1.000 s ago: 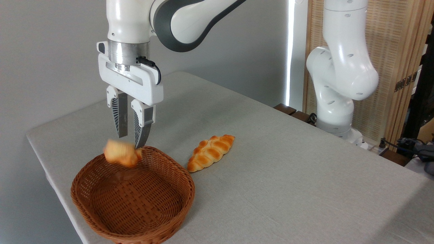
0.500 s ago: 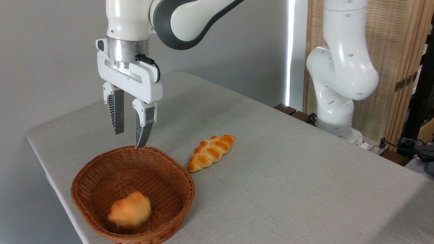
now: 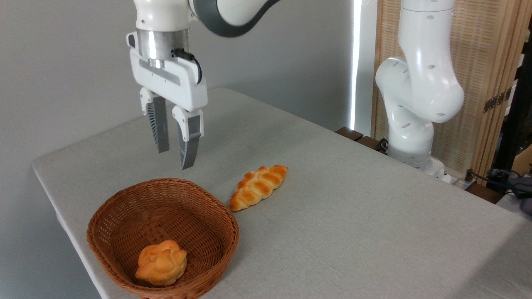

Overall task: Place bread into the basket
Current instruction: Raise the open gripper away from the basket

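Leftmost, the brown wicker basket (image 3: 124, 220) sits near the front left corner of the grey counter (image 3: 353, 216), and the bread (image 3: 161, 263), a small knotted golden bun, lies inside it against the near wall. Above the basket's far rim the hand (image 3: 175, 159) hangs in the air, released and holding nothing, its two ribbed fingers (image 3: 189, 143) pointing down with a gap between them. Just right of the basket, a longer braided loaf (image 3: 258, 186) rests on the cloth. Farther right stands the white arm's base (image 3: 409, 137).
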